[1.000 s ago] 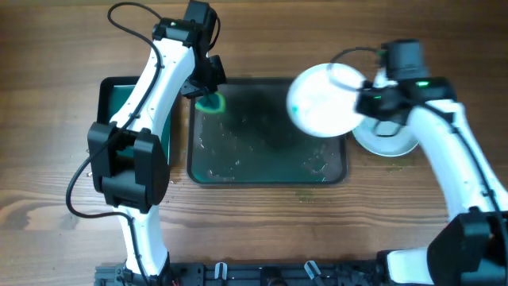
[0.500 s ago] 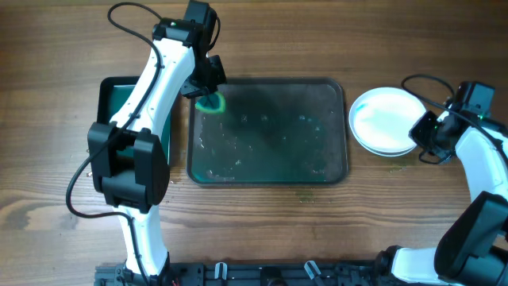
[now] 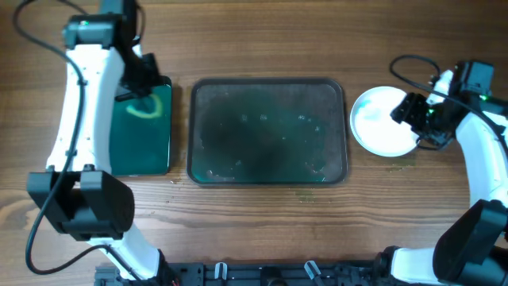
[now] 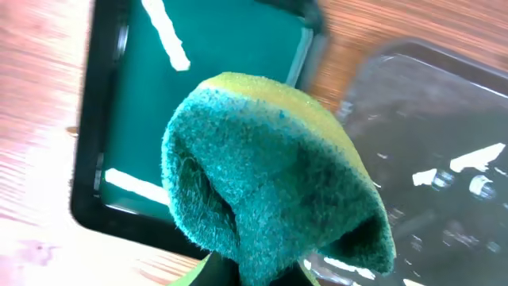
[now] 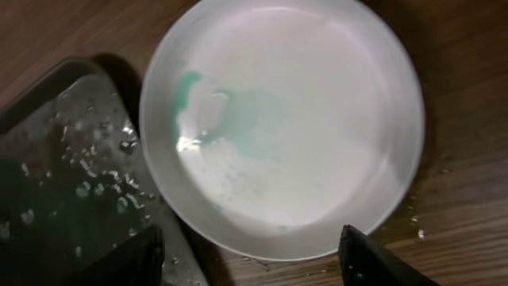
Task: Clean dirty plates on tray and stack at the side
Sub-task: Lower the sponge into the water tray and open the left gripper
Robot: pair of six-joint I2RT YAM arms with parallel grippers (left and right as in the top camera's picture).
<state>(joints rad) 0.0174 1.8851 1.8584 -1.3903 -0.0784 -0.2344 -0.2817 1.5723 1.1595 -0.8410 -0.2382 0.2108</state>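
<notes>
Left gripper [image 4: 254,274] had swung off the tray [image 3: 270,83] to the green tray [image 3: 155,155], jaws pinching the sponge [image 4: 270,183]; right gripper [image 3: 412,112] hung wide open, empty, by the plates [image 3: 379,127] stacked beside the tray, so cleaning looked done.

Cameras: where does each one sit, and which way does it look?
Overhead: above the table, looking straight down on the grey tray, the plates and the small green tray; the left arm and right arm show.
Left wrist: on the left arm, facing down at the sponge over the small green tray; its dark fingertips show at the bottom edge.
Right wrist: on the right arm, facing down at the plates; two dark fingertips show.
Shared: all three see the grey tray.
</notes>
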